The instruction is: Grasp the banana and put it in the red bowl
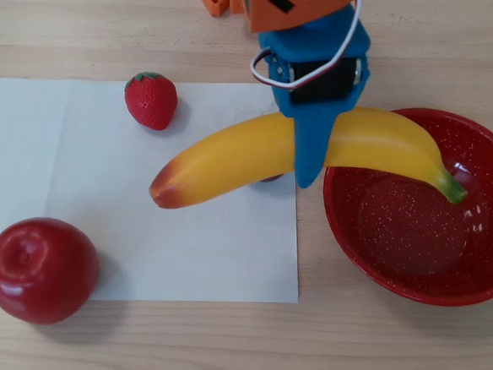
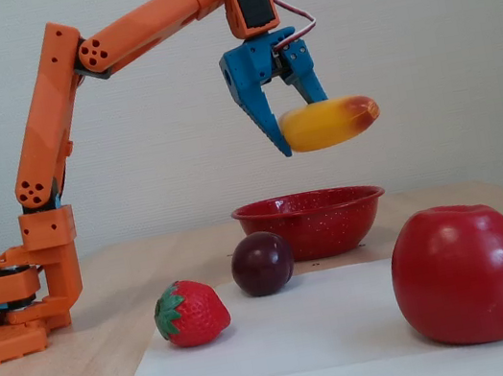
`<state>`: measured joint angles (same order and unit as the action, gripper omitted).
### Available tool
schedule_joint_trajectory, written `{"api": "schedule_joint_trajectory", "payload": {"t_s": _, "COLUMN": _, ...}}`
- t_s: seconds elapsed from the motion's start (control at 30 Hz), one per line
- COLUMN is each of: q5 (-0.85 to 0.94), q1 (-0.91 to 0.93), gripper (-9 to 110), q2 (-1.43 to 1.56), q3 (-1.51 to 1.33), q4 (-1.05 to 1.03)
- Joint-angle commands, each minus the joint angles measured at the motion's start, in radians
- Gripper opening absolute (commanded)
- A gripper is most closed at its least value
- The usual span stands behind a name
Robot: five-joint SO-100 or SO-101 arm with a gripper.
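The yellow banana [image 1: 232, 154] hangs in the air, held near its middle by my blue gripper [image 1: 310, 151], which is shut on it. In the overhead view its green stem tip lies over the red bowl [image 1: 477, 277] and its orange-red end over the white paper. The fixed view shows the banana [image 2: 328, 123] well above the red bowl [image 2: 311, 221], with my gripper [image 2: 296, 136] tilted and its fingers on either side of the fruit.
A white paper sheet [image 1: 102, 192] holds a strawberry [image 1: 151, 100] and a big red apple [image 1: 42, 268]. A dark plum [image 2: 262, 262] sits left of the bowl, mostly hidden under the banana from above. The orange arm base [image 2: 10, 308] stands at the left.
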<state>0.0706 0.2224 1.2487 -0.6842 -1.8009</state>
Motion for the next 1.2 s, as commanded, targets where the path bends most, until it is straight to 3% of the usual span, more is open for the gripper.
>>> {"api": "schedule_joint_trajectory", "payload": {"t_s": 0.0, "q5": 0.031, "q1": 0.052, "gripper": 0, "q2": 0.216, "q3": 0.115, "q4": -0.138}}
{"api": "schedule_joint_trajectory", "payload": {"t_s": 0.4, "q5": 0.15, "q1": 0.311, "gripper": 0, "q2": 0.202, "q3": 0.081, "q4": -0.081}}
{"api": "schedule_joint_trajectory", "payload": {"t_s": 0.7, "q5": 0.146, "q1": 0.405, "gripper": 0, "q2": 0.173, "q3": -0.137, "q4": 0.152}}
{"api": "schedule_joint_trajectory", "payload": {"t_s": 0.77, "q5": 0.132, "q1": 0.407, "gripper": 11, "q2": 0.169, "q3": -0.199, "q4": 0.215}}
{"api": "schedule_joint_trajectory", "payload": {"t_s": 0.87, "q5": 0.126, "q1": 0.399, "gripper": 37, "q2": 0.164, "q3": -0.273, "q4": 0.275}}
{"api": "schedule_joint_trajectory", "payload": {"t_s": 0.93, "q5": 0.12, "q1": 0.394, "gripper": 46, "q2": 0.161, "q3": -0.304, "q4": 0.299}}
{"api": "schedule_joint_trajectory", "payload": {"t_s": 1.17, "q5": 0.121, "q1": 0.374, "gripper": 48, "q2": 0.167, "q3": -0.256, "q4": 0.264}}
